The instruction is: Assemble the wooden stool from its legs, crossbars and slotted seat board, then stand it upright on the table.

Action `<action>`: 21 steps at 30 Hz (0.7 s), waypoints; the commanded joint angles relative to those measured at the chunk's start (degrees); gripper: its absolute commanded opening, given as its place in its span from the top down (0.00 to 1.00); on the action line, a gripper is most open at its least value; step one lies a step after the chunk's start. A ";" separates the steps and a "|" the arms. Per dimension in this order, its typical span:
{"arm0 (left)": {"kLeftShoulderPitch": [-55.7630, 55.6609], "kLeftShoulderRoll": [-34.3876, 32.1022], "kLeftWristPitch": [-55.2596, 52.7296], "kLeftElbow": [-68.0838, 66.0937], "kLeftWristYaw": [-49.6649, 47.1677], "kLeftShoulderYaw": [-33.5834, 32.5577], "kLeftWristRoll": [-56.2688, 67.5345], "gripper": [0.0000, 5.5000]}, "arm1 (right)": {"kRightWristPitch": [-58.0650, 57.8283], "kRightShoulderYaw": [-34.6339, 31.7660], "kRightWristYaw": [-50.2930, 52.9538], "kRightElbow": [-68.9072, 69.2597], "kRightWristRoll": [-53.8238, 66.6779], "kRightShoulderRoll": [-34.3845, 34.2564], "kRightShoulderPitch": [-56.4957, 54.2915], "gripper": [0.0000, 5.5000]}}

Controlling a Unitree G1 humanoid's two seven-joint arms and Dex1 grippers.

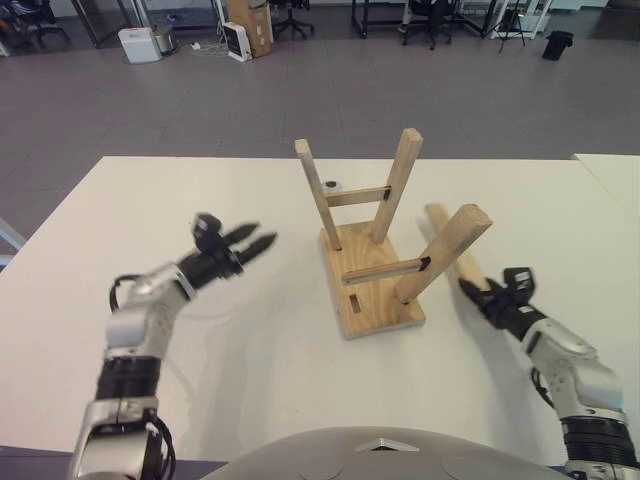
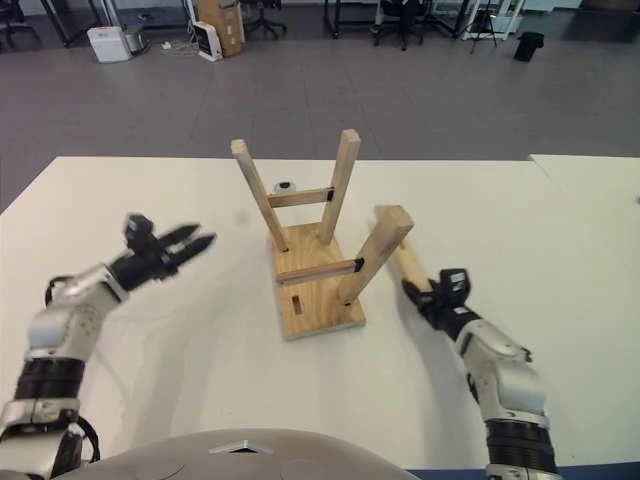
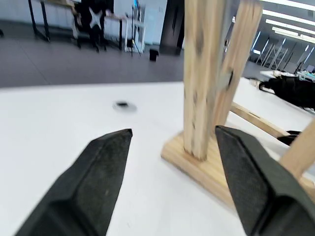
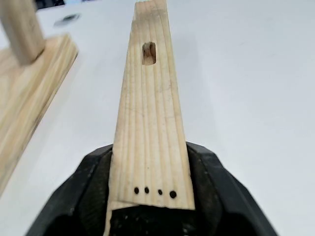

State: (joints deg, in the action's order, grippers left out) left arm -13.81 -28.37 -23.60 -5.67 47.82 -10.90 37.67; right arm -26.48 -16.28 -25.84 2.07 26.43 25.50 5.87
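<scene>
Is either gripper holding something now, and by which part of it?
The right gripper holds the loose leg by its near end; the leg is just off the table. The left gripper is open and holds nothing.

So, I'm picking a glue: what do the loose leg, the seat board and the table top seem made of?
The loose leg: pale bare-looking softwood, perhaps pine; straight grain lines, matte, raw cut slot. The seat board: same light wood, grain visible, no gloss. The table top: smooth white surface, likely laminate or paint; cannot tell which.
</scene>
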 commanded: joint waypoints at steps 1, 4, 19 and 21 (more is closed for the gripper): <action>-17.32 -3.88 -9.50 -0.95 0.51 -6.48 10.81 0.44 | -3.17 -6.54 -1.55 12.67 12.02 3.82 -12.86 0.62; -28.57 -2.38 -16.31 0.11 0.58 -6.48 18.24 0.44 | -10.40 -8.42 -2.36 20.13 28.09 7.23 -23.58 0.62; -37.93 10.23 -26.44 1.78 -5.03 -6.67 32.81 0.21 | -21.87 4.24 -7.57 22.75 47.71 9.31 -34.49 0.62; -37.46 9.97 -28.37 1.67 -4.41 -7.28 35.21 0.21 | -21.62 3.86 -8.41 20.87 47.96 9.48 -35.66 0.62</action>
State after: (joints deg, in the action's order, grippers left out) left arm -51.72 -18.20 -50.05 -4.36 42.65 -17.60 70.90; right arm -47.52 -12.36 -33.59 24.31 74.23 34.38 -27.36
